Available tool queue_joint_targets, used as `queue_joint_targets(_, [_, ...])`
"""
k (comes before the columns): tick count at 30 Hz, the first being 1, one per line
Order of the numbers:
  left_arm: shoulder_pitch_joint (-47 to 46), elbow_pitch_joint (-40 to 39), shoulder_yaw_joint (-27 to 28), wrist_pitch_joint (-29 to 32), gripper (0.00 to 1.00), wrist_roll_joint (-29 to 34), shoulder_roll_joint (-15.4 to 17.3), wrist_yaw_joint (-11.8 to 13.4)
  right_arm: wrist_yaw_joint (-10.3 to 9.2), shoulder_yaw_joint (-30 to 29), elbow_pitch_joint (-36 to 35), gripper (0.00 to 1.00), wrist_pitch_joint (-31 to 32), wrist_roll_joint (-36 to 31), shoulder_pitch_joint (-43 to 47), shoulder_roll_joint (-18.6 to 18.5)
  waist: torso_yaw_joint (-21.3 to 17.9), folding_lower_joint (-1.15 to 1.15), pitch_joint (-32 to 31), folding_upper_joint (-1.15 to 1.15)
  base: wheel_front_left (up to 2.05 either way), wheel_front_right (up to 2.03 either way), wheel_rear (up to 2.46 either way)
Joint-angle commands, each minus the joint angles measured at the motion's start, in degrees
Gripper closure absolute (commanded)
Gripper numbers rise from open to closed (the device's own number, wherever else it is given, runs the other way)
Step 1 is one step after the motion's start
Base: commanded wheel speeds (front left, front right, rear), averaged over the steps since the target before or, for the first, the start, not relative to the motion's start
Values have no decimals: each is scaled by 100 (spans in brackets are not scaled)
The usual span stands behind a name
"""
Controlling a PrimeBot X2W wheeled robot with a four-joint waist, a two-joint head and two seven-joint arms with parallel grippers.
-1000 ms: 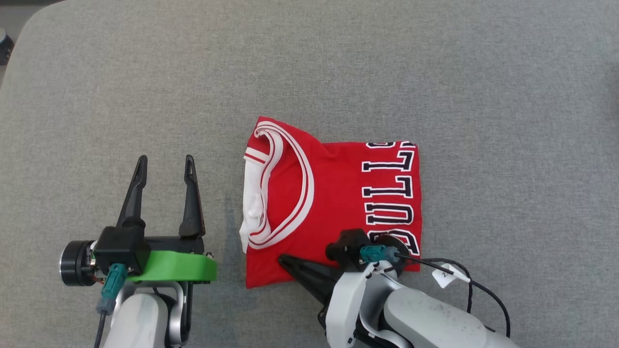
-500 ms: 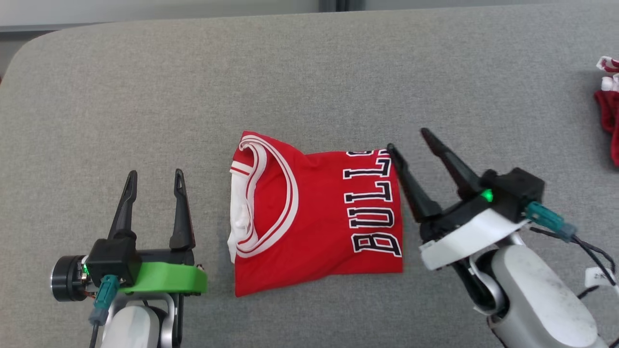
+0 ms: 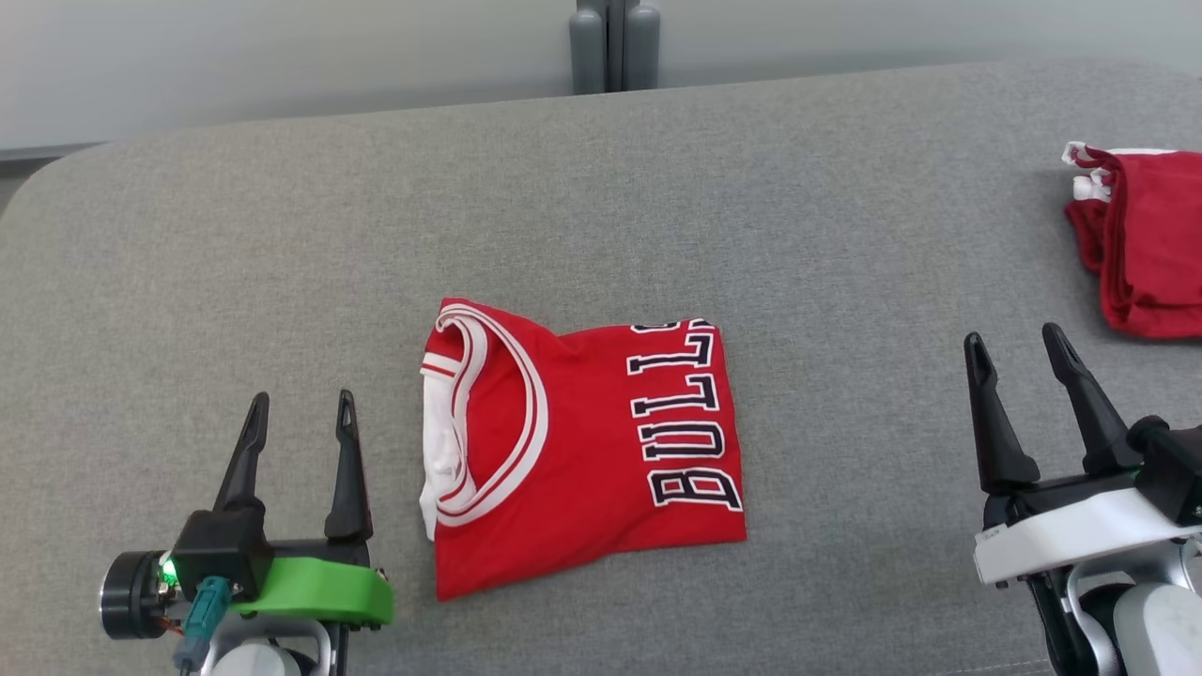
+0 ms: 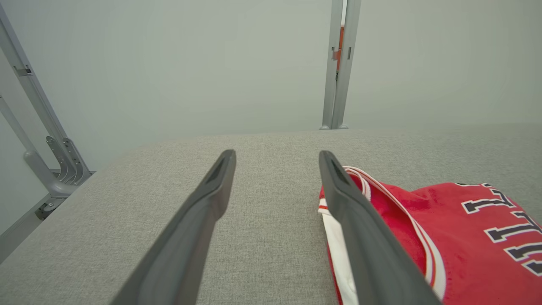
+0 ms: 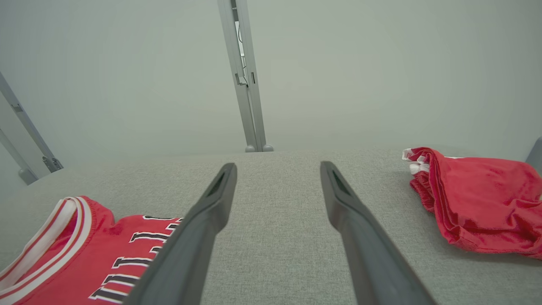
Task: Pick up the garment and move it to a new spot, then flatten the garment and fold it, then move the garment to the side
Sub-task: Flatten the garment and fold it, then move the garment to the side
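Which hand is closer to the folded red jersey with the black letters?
Left. The left hand is open just beside the collar edge of the jersey, not touching it. The right hand, also open, is well beyond the lettered edge, closer to the other red garment.

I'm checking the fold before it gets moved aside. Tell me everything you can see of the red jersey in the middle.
The jersey is red, soft-looking fabric with white-and-red striped trim at neck and armhole and black, white-edged letters reading BULL, turned sideways. It lies flat, folded into a rough rectangle, collar end toward the robot's left, lettering toward its right. It rests on the grey cushion; the open left gripper and open right gripper stand to either side, neither touching it.
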Motion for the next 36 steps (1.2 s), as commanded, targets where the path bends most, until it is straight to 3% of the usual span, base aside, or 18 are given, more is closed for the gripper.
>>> queue_joint_targets(1, [129, 16, 15, -14, 0, -49, 42, -17, -2, -8, -61, 0, 35, -48, 127, 34, -102, 0, -161, 0, 0, 0, 0])
queue_joint_targets(13, [550, 83, -51, 25, 0, -137, 128, -66, -2, 71, -329, 0, 270, -116, 685, 167, -141, 0, -567, 0, 0, 0, 0])
queue_joint_targets(36, [427, 114, -126, 25, 0, -236, 168, -9, -2, 55, -451, 0, 412, -158, 734, 152, -32, 0, -506, 0, 0, 0, 0])
